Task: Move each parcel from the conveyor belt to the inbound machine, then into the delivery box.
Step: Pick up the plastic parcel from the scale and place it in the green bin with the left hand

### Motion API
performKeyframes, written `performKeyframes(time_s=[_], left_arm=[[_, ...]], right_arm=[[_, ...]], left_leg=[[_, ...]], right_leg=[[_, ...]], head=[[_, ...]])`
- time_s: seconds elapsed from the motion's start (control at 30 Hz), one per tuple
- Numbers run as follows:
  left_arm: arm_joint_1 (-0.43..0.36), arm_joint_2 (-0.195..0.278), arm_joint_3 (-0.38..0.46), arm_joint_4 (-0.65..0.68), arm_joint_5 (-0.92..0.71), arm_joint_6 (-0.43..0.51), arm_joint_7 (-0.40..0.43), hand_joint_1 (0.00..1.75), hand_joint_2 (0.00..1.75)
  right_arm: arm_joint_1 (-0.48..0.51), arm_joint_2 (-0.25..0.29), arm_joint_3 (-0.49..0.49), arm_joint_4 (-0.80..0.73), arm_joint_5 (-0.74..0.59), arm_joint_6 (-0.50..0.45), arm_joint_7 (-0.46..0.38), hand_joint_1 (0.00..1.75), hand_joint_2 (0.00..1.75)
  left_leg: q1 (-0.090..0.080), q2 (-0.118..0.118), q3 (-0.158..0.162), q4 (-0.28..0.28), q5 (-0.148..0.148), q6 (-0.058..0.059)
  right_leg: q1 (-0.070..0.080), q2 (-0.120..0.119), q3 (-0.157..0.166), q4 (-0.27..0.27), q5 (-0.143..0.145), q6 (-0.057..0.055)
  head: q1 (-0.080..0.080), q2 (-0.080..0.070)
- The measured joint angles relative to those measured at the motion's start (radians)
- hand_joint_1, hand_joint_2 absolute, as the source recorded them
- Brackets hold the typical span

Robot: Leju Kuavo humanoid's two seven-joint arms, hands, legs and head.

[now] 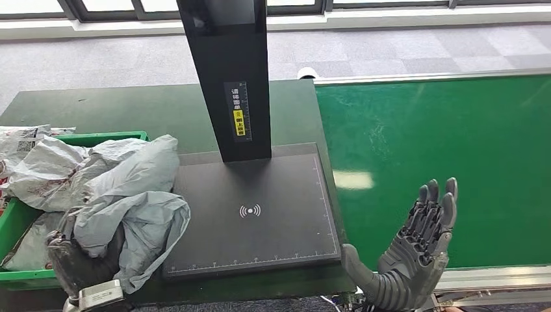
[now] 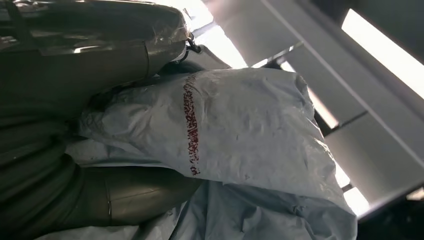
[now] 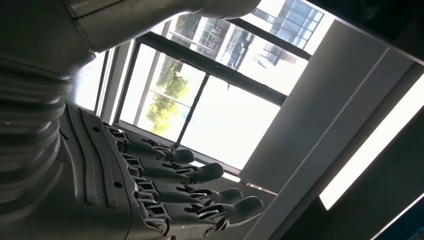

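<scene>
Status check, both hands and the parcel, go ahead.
Left hand grips grey parcel between inbound machine and green delivery box. Right hand open, raised over conveyor belt. No obstruction seen.

Left hand gripping low, right hand raised, fingers spread

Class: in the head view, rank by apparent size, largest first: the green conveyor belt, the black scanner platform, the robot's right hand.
1. green conveyor belt
2. black scanner platform
3. right hand, smallest even though it is closest to the camera
</scene>
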Motion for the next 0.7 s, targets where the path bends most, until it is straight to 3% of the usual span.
performKeyframes(time_s=[0.47,0.57,0.7], left_arm=[[-0.015,-0.025,0.138,-0.116,-0.039,0.0,-0.001,1.75,1.75],[-0.068,0.001,0.217,-0.107,-0.053,0.0,-0.001,1.75,1.75],[-0.215,0.085,0.335,0.029,-0.058,0.0,0.003,1.75,1.75]], right_arm=[[0.003,-0.002,-0.003,-0.004,-0.006,0.0,0.0,0.0,1.75],[-0.006,-0.008,-0.003,0.004,-0.017,0.001,0.0,0.0,1.75],[-0.017,-0.011,-0.003,0.014,-0.016,0.001,0.0,0.0,1.75]], left_leg=[[0.0,0.0,0.0,0.0,0.0,0.0],[0.0,0.0,0.001,0.0,0.001,0.0],[0.0,-0.001,0.002,0.0,0.003,-0.003]], right_leg=[[0.0,0.0,0.0,0.0,0.0,0.0],[0.001,0.0,0.0,0.0,0.0,0.0],[0.002,-0.001,0.001,0.0,0.001,-0.002]], head=[[0.0,0.0],[0.0,0.0],[0.0,0.0]])
